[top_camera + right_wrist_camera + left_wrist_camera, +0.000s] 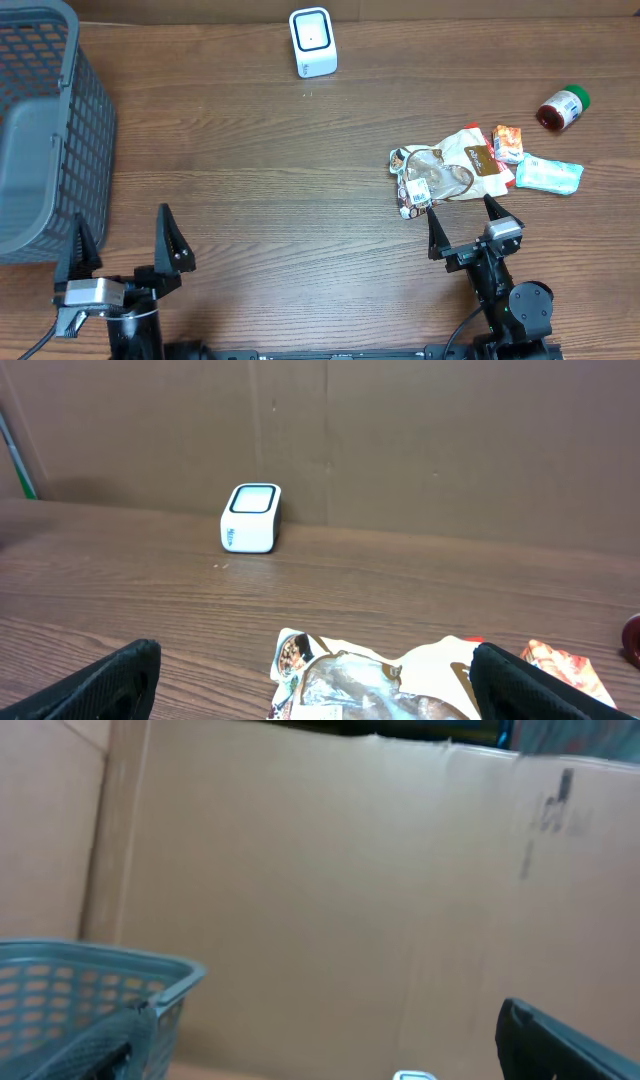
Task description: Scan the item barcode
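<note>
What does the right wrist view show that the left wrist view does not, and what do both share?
Only the right wrist view shows the white box-shaped barcode scanner whole, standing on the brown wooden table, and the crinkled plastic snack packets near the camera. Only the left wrist view shows the grey plastic mesh basket. Both show the plain brown cardboard wall behind. A white sliver at the left view's bottom edge may be the scanner; too little shows to tell.
</note>
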Controlling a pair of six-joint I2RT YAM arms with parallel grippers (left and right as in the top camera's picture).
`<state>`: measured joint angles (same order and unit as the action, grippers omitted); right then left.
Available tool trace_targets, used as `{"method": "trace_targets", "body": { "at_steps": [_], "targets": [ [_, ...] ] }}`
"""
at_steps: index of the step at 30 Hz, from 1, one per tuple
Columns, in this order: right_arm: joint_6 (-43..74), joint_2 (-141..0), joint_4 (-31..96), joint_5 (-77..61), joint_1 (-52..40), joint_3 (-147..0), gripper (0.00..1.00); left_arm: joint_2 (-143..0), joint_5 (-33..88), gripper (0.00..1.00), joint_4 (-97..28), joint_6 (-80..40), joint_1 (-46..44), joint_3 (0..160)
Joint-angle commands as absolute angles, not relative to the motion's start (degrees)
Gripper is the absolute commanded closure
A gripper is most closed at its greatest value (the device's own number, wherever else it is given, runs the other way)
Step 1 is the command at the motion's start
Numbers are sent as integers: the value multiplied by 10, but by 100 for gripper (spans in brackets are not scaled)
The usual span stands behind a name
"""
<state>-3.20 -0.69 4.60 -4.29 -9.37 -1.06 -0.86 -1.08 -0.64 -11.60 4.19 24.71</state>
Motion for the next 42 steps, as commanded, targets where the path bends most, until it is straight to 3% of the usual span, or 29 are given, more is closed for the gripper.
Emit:
{"method": "trace_targets", "body": {
  "at_steps": [1, 14, 21, 25, 29, 42],
  "targets": [
    [-35, -2, 44, -46, -91, -4, 0, -2, -5, 0, 16, -140, 27, 197],
    [-35, -2, 44, -46, -91, -4, 0, -2, -74, 0, 67, -364, 24, 10],
    [-35, -2, 44, -46, -91, -4, 0, -2, -72, 0, -6, -274, 22, 3],
    [-35, -2, 44, -46, -91, -4, 0, -2, -28, 0, -41, -96, 22, 3],
    [-35, -2, 44, -46, -91, -4, 0, -2, -2, 0, -44, -12, 22, 3],
    [-35, -2, 44, -46, -91, -4, 0, -2, -2, 0, -44, -2, 23, 3]
  ]
}}
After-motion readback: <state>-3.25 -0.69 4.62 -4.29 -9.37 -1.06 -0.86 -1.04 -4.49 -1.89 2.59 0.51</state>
